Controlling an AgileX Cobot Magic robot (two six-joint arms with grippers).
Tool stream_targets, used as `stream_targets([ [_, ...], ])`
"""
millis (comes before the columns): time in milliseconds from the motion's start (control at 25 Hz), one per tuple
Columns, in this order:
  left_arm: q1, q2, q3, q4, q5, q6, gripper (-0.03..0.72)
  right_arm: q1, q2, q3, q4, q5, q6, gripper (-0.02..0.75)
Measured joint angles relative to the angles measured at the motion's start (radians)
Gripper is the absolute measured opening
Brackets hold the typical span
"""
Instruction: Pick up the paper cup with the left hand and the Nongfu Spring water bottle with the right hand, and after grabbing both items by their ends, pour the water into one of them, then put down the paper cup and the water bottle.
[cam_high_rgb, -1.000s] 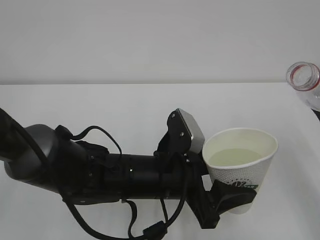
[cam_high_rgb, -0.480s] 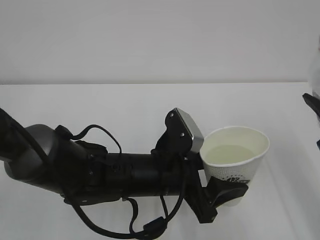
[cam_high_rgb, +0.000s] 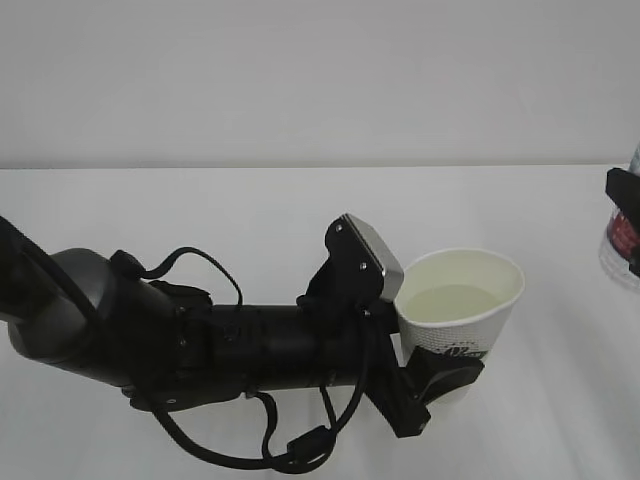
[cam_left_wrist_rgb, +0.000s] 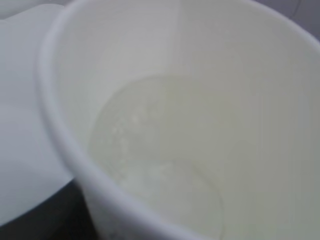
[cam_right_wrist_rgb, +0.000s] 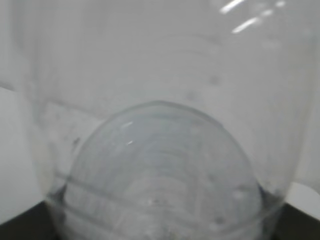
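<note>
On the left of the exterior view I have my left hand (cam_high_rgb: 445, 375), the black cabled arm with the grey rectangular block on its wrist, reaching across the white table (cam_high_rgb: 250, 215) toward the middle. Its black two-fingered gripper is clamped around the lower part of the small white tapered paper cup (cam_high_rgb: 458, 320) with the black logo on its side. One black finger (cam_high_rgb: 440, 372) wraps the front of the cup just under the lettering, so the jaws stand fairly wide, spread to the cup's girth and closed on it. The cup sits a little tilted, rim not level. Whether its base touches the table I cannot tell.

Inside the cup I see the water (cam_high_rgb: 452, 301), pale and flat, filling it well short of the rim. My left wrist view confirms it: the cup's cream-white interior (cam_left_wrist_rgb: 200, 75) fills the picture, with the liquid surface (cam_left_wrist_rgb: 160, 165) lying still at the bottom.

Over at the far right edge of the exterior view, well apart from the cup, my right hand (cam_high_rgb: 625, 205) shows only as a sliver of black gripper. Beside it I catch a bit of the clear ribbed plastic Nongfu Spring water bottle (cam_high_rgb: 617, 240) with its red label. The right wrist view is full of the bottle's clear wall (cam_right_wrist_rgb: 160, 150), dark finger edges at both lower corners, so those jaws are closed around the bottle.
</note>
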Motion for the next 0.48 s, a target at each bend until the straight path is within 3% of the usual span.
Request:
stream_targets([
  [200,0.008,0.000,0.000,-0.033,0.006,0.004,0.498,0.000,0.000,0.000,0.000,0.000,0.155,0.463],
  [480,0.010,0.000,0.000,-0.052,0.006,0.006,0.498,0.000,0.033,0.000,0.000,0.000,0.186,0.463],
])
